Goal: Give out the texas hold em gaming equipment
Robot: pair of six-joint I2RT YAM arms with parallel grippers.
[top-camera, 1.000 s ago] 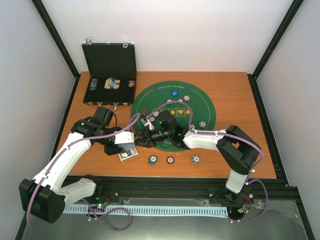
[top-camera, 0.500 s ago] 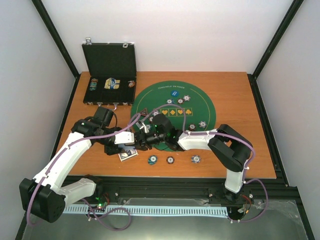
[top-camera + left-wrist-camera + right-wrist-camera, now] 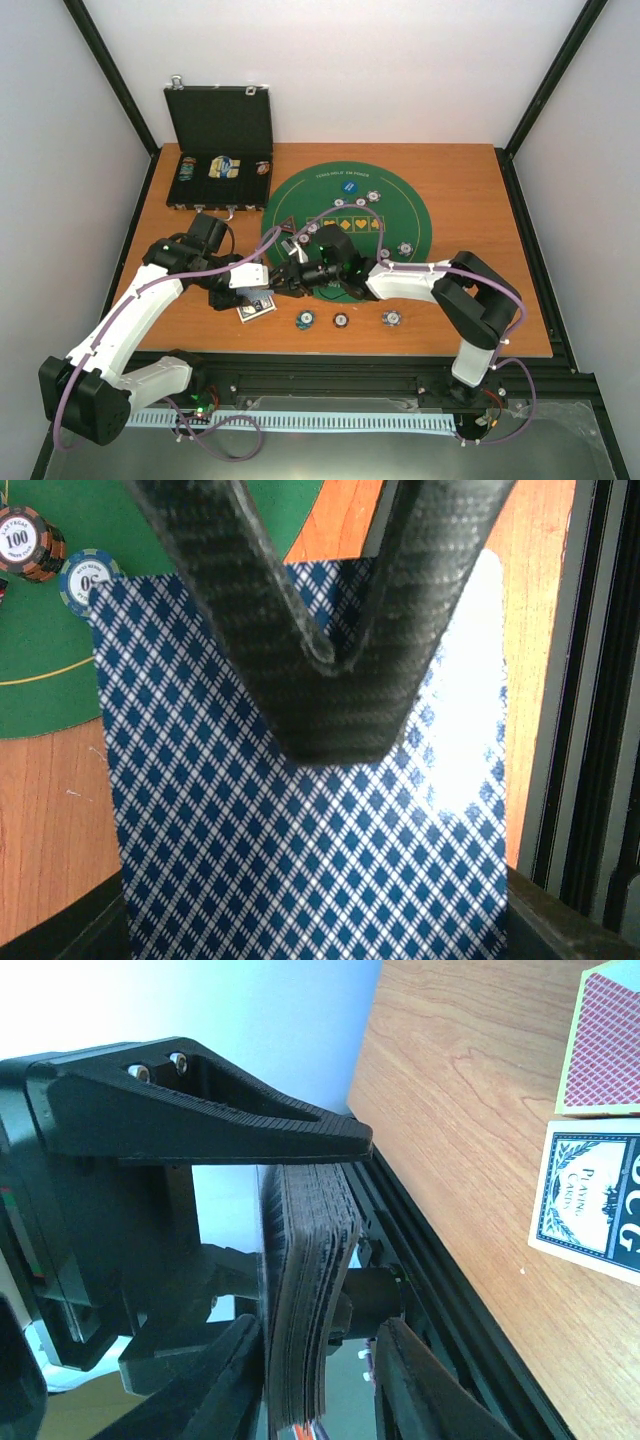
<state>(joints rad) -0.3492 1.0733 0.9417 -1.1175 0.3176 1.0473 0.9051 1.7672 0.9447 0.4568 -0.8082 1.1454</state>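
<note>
The left end effector [image 3: 246,289] clamps the blue-checked card deck [image 3: 300,860], seemingly so the closing right end effector [image 3: 320,1332], at its three o'clock, can draw cards.

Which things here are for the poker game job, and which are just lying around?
For the job: playing cards, poker chips, blue disc.
Just lying about: black case, card box.

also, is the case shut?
No, the case stands open, its lid upright behind the tray.
</note>
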